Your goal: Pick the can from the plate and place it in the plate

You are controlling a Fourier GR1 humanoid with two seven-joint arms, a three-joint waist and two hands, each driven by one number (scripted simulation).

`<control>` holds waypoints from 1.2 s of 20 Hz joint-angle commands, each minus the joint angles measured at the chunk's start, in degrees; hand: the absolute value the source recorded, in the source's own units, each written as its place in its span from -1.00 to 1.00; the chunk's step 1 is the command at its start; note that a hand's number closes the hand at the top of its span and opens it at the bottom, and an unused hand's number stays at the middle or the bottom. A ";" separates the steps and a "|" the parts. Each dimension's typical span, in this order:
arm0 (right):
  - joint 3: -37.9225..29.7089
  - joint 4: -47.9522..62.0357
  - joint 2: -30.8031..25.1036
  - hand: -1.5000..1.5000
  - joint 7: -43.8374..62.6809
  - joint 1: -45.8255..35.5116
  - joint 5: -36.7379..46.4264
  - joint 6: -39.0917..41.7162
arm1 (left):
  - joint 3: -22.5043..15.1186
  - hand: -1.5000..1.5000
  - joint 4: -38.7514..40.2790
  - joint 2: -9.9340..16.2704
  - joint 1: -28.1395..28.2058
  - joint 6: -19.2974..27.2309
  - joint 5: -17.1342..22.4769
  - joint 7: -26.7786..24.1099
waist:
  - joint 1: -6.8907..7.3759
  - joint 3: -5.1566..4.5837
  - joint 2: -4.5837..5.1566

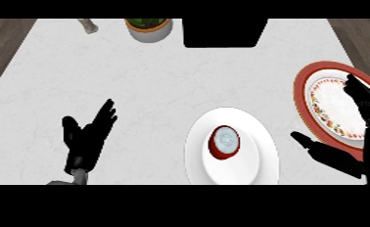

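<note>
Head view looks steeply down on a pale marbled counter (145,89). A red can (224,142) with a light, silvery top stands upright on a plain white plate (249,172) near the lower middle of the counter, set a little left of the plate's centre. To the right, partly cut by the picture's edge, lies a second plate (307,81) with a red rim, a white centre and a patterned ring inside the rim; the two plates lie near each other, and I cannot tell whether their rims touch.

The right hand (334,156) comes in at the right edge, fingers and thumb spread wide and holding nothing. Its thumb points toward the white plate and lies just beside that plate's right rim, while its fingers (356,91) rise over the patterned centre of the red-rimmed plate. It is apart from the can.

The left hand (86,138) shows at the lower left, open with fingers straight and pointing up, well apart from both plates.

At the counter's far edge stand a pale pot with green leaves (149,28), a black rectangular block (222,33) and a small greyish object (88,25) that I cannot identify.
</note>
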 commanded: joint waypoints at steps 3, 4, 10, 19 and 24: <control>5.51 -5.21 -10.81 -1.00 12.15 4.48 6.23 11.36 | -0.75 0.00 -0.94 0.03 0.73 -0.33 -0.62 0.63 | 0.25 -0.12 -0.06; 5.90 -9.02 -12.55 -1.00 16.96 4.39 6.85 13.05 | -0.04 0.00 -1.50 0.18 0.55 -0.18 -0.12 1.05 | 0.14 -0.16 -0.14; 14.13 -11.88 -11.98 -1.00 34.76 -4.08 13.74 18.84 | 0.34 0.00 -0.54 -0.60 -2.05 0.27 -1.05 2.59 | 0.83 -0.04 0.14; 27.09 -5.84 -0.75 -1.00 49.37 -15.31 28.03 22.11 | -1.61 0.00 -1.49 -4.11 2.38 0.90 -3.77 0.05 | 0.80 0.02 0.06; 28.73 -1.54 3.04 -1.00 48.94 -11.94 30.30 23.09 | 2.66 0.00 -2.05 -1.17 -0.19 -2.27 -2.35 2.94 | 0.46 0.05 0.06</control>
